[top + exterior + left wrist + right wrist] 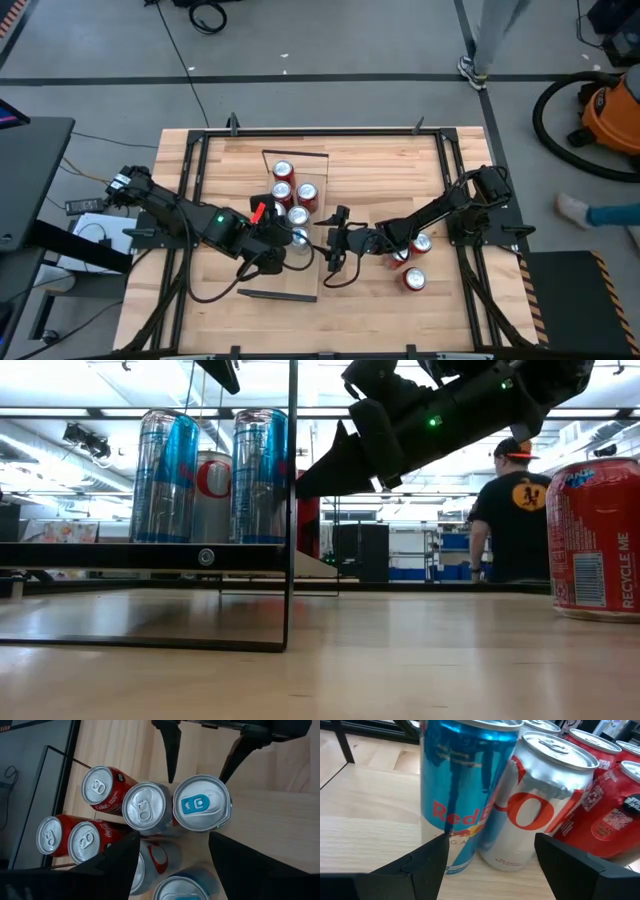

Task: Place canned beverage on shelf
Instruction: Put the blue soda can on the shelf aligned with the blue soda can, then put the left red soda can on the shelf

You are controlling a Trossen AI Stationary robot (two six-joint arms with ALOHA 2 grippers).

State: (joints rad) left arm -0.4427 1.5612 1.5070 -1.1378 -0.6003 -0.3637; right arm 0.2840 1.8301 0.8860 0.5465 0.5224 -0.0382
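Note:
The shelf (pixel 290 278) is a light-wood board raised on thin dark metal rims (pixel 290 510). Several cans stand on it: red cola cans (pixel 102 790), silver cans (pixel 146 806) and two tall blue cans (pixel 165 475) (pixel 260 475). My left gripper (pixel 174 840) hangs open above the near end of the row, over a silver can and a blue can top (pixel 182 890). My right gripper (pixel 490 845) is open and level, at the shelf's right side. Its fingertips stop just short of a tall blue can (pixel 460 795) and the silver can (pixel 540 805) beside it.
Three red cans (pixel 413 278) stand loose on the tabletop to the right of the shelf, under my right arm; one shows in the low view (pixel 595 535). A black frame (pixel 200 150) edges the table. Beyond it are a person (pixel 515 510) and an orange vacuum (pixel 610 110).

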